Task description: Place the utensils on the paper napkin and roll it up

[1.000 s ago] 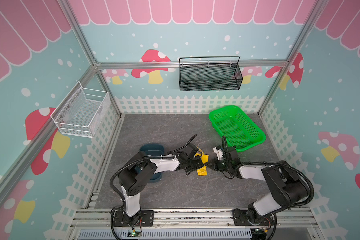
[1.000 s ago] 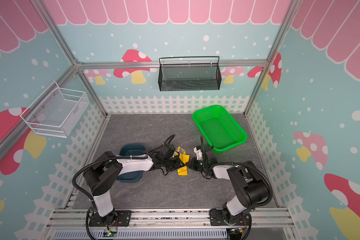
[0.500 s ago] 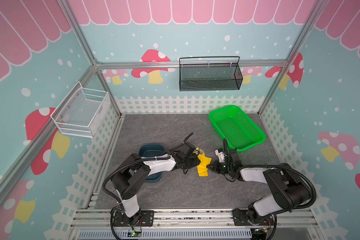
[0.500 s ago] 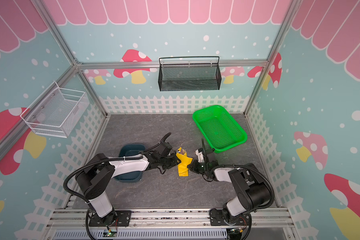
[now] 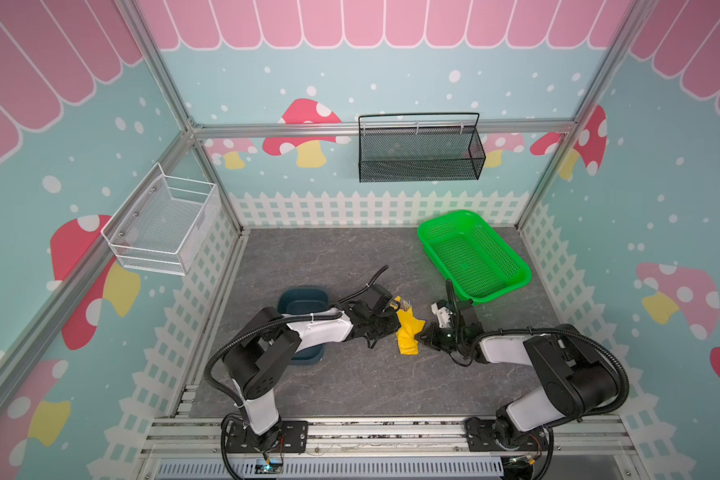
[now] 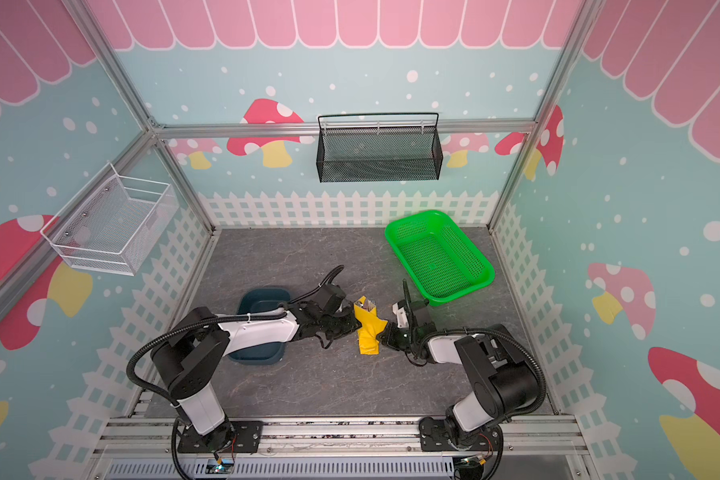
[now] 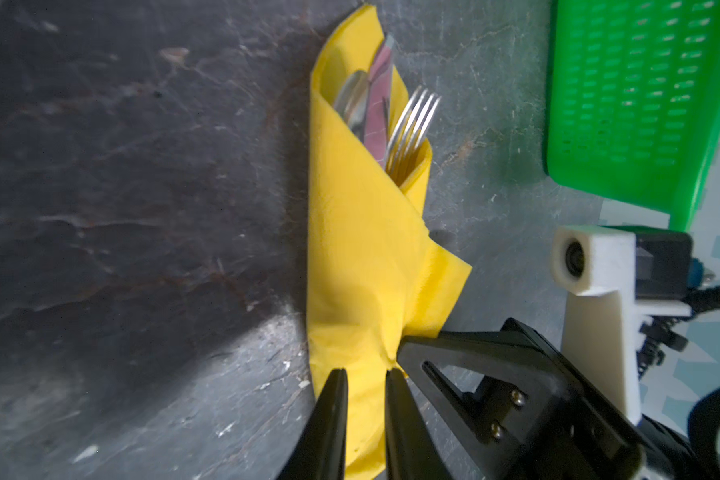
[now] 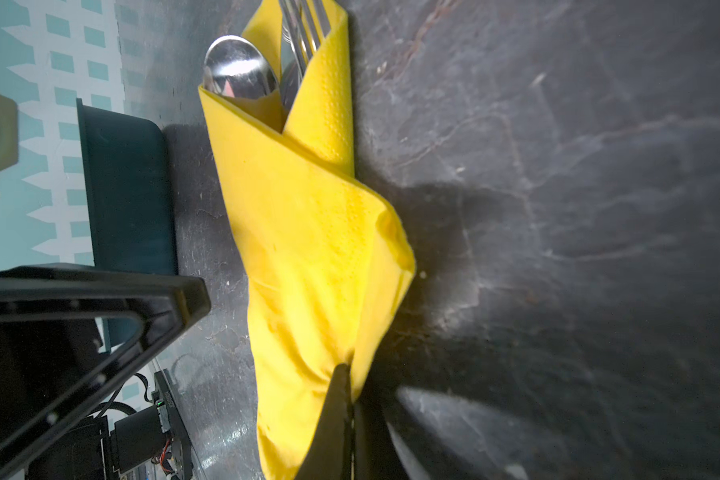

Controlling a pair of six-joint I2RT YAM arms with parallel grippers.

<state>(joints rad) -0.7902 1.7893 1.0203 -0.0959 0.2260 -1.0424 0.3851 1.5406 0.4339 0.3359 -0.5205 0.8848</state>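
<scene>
- In both top views the paper napkin (image 5: 408, 332) lies mid-counter (image 5: 329, 257), nearer the front edge than the back. It is already folded into a narrow bundle.
- The left gripper (image 5: 393, 326) meets the bundle from the blue tray (image 5: 304, 297) side. The right gripper (image 5: 424, 336) meets it from the green basket (image 5: 433, 232) side.
- Counted there: one napkin, one tray, one green basket and two grippers. Two wire baskets hang on the walls, one black (image 5: 420, 153) and one white (image 5: 163, 226).
- In the left wrist view three utensils poke from the bundle's open end: one spoon (image 7: 352, 99), one knife (image 7: 381, 104) and one fork (image 7: 416, 116).
- The left jaws stand narrowly parted with yellow paper showing in the gap. The angle is poor, so I cannot tell whether they pinch the paper or only hover over it.
- In the right wrist view the right jaws are clenched on a puckered fold of the napkin, near its closed end. One loose flap (image 8: 387, 232) stands off the bundle's side.
- The step in hand looks like the last wrap. The right gripper should probably carry its pinch across the bundle, low and slow, because thin paper tears under a hard pull.
- The left gripper should press the roll onto the counter so it neither unwinds nor slides, and the open end should stay level so no utensil slips out.
</scene>
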